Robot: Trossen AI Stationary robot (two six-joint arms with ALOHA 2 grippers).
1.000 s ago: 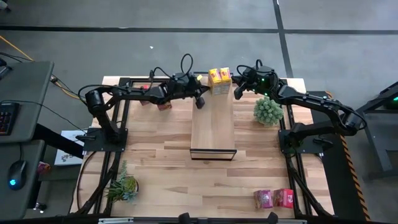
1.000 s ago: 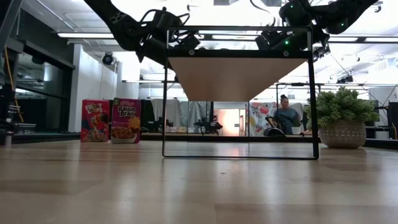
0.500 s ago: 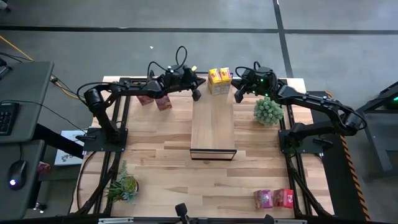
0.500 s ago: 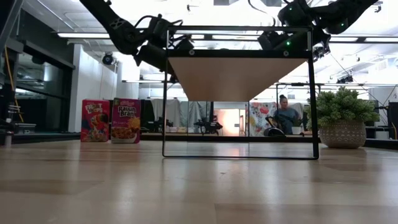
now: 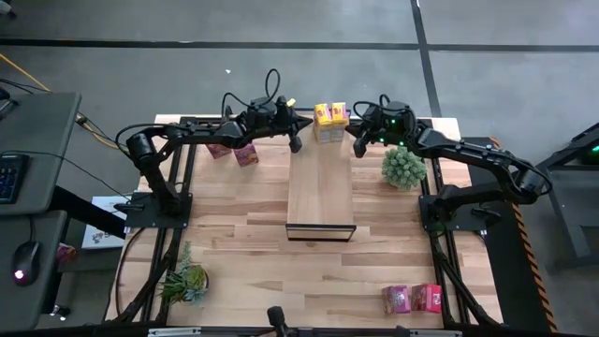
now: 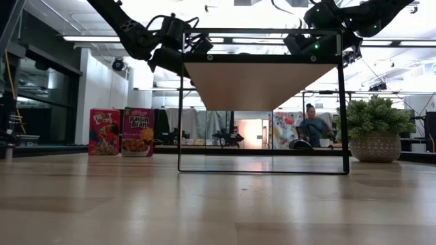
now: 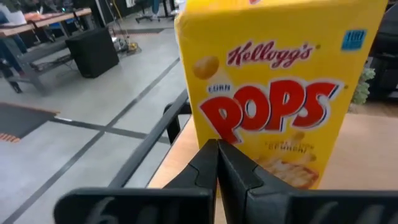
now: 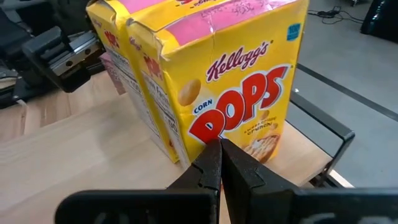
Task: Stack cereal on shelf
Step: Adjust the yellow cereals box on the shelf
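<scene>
With the two yellow Corn Pops boxes [image 5: 330, 121] standing at the shelf's [image 5: 320, 187] far end, flanked by the closed, empty left hand [image 5: 297, 143] and right hand [image 5: 359, 143], both should press inward gently and evenly to square the boxes without toppling them.

The left gripper [image 7: 217, 163] has its two dark fingers pressed together, holding nothing. Directly ahead of the tips, very near, stands a yellow cereal box [image 7: 280, 81] on a light wooden surface [image 7: 364, 149]. Grey floor [image 7: 74, 124] lies beyond.
</scene>
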